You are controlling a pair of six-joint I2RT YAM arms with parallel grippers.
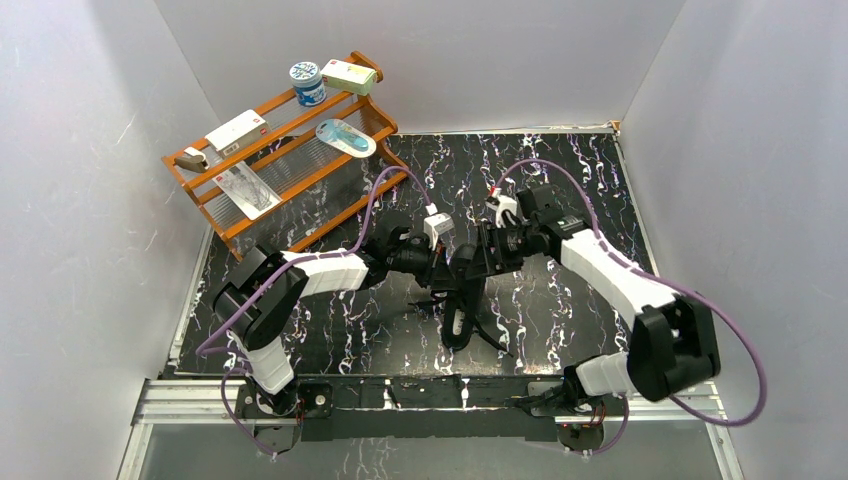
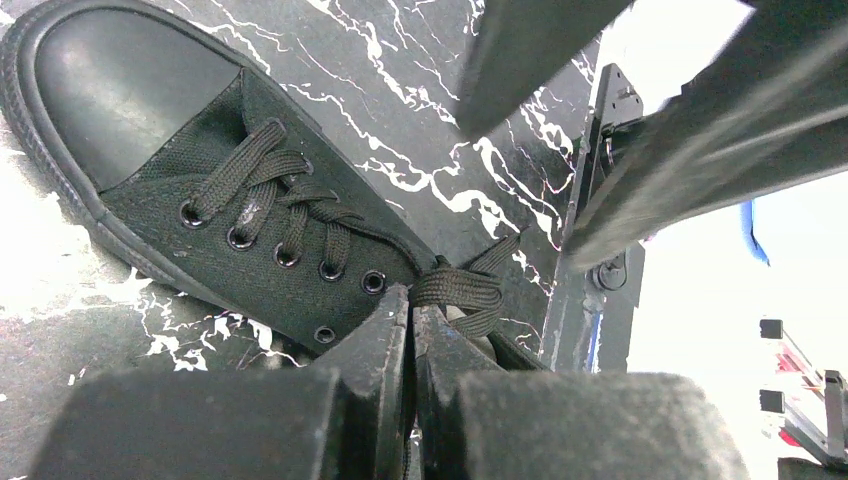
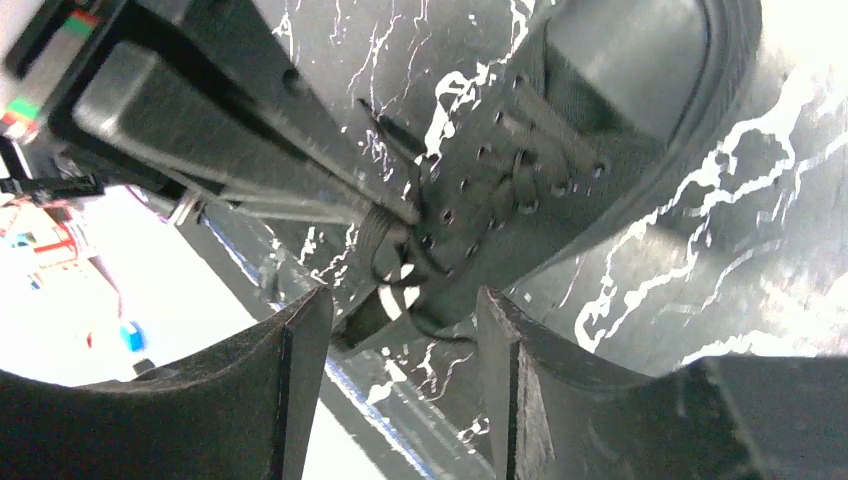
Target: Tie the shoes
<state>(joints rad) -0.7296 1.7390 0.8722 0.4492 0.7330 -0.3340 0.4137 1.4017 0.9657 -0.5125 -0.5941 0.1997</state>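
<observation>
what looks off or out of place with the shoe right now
Nothing is spilled or damaged. The laces on the sneaker are untied, with loose ends trailing onto the table. The left tool is shut on them near the top eyelets, and the right tool is open.

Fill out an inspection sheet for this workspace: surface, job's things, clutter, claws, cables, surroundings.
Surface: black, white-veined marble-pattern tabletop.
Job's things: small black canvas low-top sneaker lying mid-table; thin black laces threaded through the eyelets, no bow visible.
Clutter: orange wooden two-tier rack at the far left, holding boxes, packets and a blue-and-white round tub.
Claws: left claw shut on the laces by the top eyelets; right claw open over the shoe's collar.
Cables: purple cables run along both arms.
Surroundings: white enclosure walls; aluminium rail at the near edge.
</observation>
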